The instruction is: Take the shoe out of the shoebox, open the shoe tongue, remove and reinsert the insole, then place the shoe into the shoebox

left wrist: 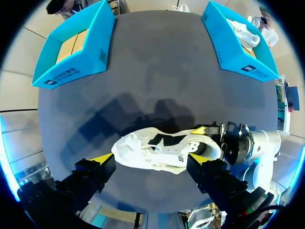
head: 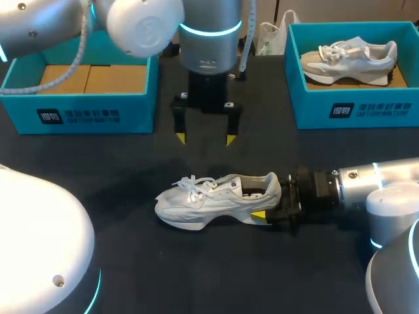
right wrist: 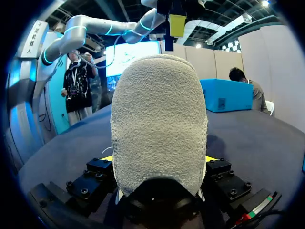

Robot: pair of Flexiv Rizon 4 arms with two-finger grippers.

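- The teal cardboard shoebox at the far right (head: 366,108) stands open. It holds a grey-and-white sneaker (head: 350,60) that lies along the box with its toe to the left.
- The teal cardboard shoebox at the far left (head: 85,114) is open too, and brown cardboard inserts (head: 91,78) cover its floor.
- Nearer than both boxes, a white lace-up sneaker (head: 209,199) sits on the dark table top (head: 131,261), outside either box. Its toe points left and its heel right, with the laces loose over the tongue.
- The right gripper (head: 268,204) comes in low from the right and is clenched on the white sneaker's heel. In the right wrist view the rough-textured heel fills the gap between the fingers, with a yellow tip showing at each side.
- The left gripper (head: 204,139) hangs just beyond the white sneaker's far side, above the table, with its fingers pointing down. Its jaws are released and spread, and nothing is between them. In its own wrist view the sneaker lies below the spread tips, apart from them.
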